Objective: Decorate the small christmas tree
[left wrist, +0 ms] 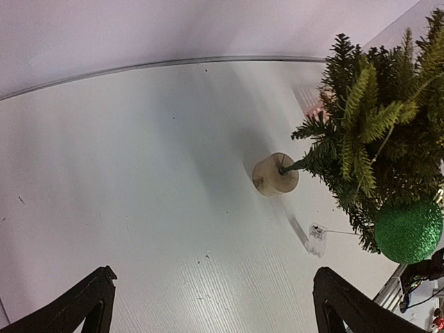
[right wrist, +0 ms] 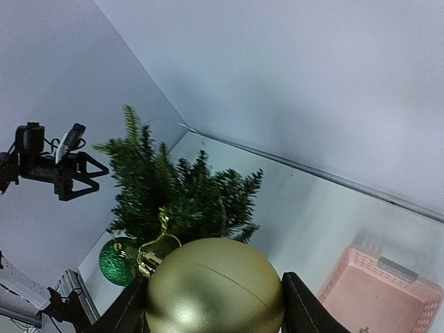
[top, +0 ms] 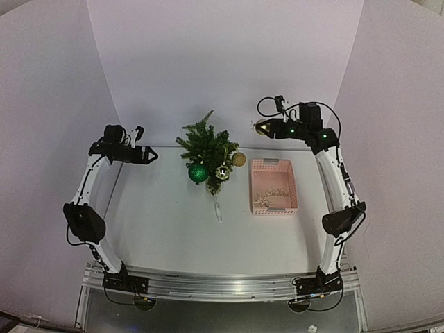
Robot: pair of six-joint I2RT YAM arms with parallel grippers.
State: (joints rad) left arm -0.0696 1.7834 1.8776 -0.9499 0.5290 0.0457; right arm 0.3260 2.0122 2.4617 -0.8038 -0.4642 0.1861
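The small christmas tree [top: 206,148] stands at the back middle of the table on a pale round base [left wrist: 275,174]. A green glitter ball [top: 198,173], a gold ball [top: 238,159] and a small gold ornament [top: 223,172] hang on it. My right gripper [top: 262,127] is raised to the right of the tree top, shut on a large matte gold ball [right wrist: 215,288]. The tree [right wrist: 173,194] lies beyond that ball in the right wrist view. My left gripper [top: 152,155] is open and empty, held above the table left of the tree [left wrist: 378,139].
A pink basket [top: 273,186] with pale ornaments inside stands right of the tree. A clear battery box [left wrist: 317,239] on a thin wire lies on the table in front of the tree base. Pale walls close in the back and sides.
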